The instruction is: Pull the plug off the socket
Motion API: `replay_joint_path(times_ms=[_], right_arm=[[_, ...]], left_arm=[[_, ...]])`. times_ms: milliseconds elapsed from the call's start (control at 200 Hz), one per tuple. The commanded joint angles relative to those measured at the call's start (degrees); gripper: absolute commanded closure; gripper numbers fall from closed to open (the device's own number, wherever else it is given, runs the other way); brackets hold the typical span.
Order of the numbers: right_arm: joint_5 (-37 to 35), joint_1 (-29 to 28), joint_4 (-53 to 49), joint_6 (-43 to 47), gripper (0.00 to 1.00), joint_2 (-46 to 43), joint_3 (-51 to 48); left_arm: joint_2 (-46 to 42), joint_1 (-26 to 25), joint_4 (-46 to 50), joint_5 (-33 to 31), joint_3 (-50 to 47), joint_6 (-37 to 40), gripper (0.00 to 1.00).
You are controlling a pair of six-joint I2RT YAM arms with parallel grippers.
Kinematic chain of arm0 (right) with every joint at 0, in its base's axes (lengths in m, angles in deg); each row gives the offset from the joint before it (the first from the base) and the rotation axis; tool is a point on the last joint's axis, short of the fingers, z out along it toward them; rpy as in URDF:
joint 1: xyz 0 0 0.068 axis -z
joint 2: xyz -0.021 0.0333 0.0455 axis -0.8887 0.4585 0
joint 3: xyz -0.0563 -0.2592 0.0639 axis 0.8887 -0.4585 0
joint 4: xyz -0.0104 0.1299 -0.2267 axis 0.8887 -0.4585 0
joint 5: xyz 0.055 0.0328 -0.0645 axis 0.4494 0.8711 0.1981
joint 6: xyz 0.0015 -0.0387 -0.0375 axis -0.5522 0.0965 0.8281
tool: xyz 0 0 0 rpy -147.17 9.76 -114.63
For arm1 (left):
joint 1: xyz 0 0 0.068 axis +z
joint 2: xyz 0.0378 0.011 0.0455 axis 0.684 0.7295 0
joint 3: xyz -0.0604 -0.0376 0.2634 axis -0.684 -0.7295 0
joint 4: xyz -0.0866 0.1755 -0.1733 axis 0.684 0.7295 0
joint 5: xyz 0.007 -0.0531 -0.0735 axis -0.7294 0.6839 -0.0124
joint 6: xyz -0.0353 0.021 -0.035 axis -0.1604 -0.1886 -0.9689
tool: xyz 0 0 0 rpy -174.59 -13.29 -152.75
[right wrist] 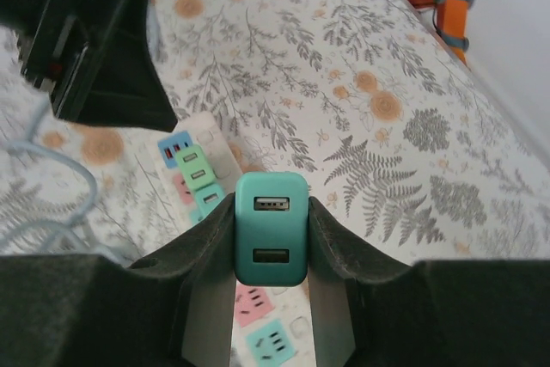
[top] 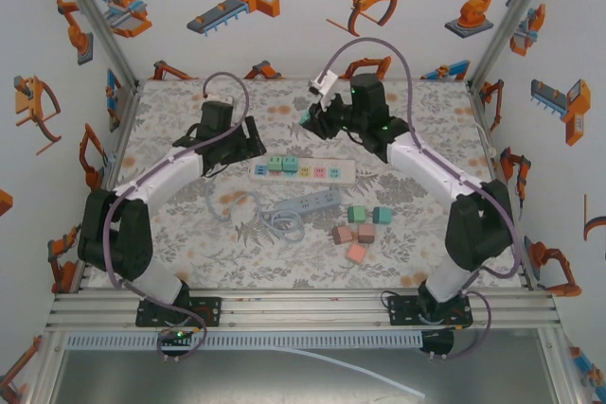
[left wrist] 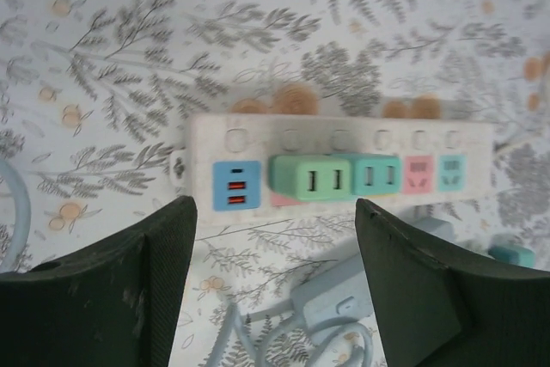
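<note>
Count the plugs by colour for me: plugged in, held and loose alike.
Green plugs: 2
Teal plugs: 3
Pink plugs: 3
Total: 8

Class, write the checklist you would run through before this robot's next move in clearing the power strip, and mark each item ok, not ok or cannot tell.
1. Right gripper shut on the teal charger: ok, a finger presses each side.
2. Teal charger clear of the white power strip: ok, it is held above the table.
3. Left gripper open and empty: ok, jaws apart with nothing between them.
4. Left gripper bracing the white power strip: cannot tell, contact is not visible.
5. All sockets emptied: not ok, the green plug and the teal plug are seated side by side.
</note>
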Motion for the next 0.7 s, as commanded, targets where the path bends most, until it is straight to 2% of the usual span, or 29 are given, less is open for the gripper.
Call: replay_joint_path(times_ms=[0,120,220,290,496,696], right_arm=[[-3.6,2.6,1.3,-16.0,0.93,-4.8,-2.9],[-2.5,6.7,2.6,-27.2,0.94,-9.3,-7.1],[-0.7,11.4,3.0,-37.4,0.93,-13.2,-11.8],[0.1,14.5,3.2,-42.0,0.93,-16.7,-16.4],[-4.3,20.1,-9.7,-40.9,0.93,-29.9,-26.2],[-12.7,20.5,-18.6,-40.3,0.93,-44.0,-36.8]], left_arm=[[-5.2,-0.1,-8.6,9.4,-4.1,5.5,0.3],[-9.7,-0.4,-15.6,18.4,-7.9,10.3,0.28],[-12.0,-1.1,-17.4,24.0,-8.9,14.7,0.26],[-12.8,-1.2,-18.0,30.3,-9.1,18.3,0.25],[-16.0,-4.2,-18.5,47.3,-10.8,29.2,0.18],[-17.9,-9.6,-13.2,52.1,-12.3,40.3,0.13]])
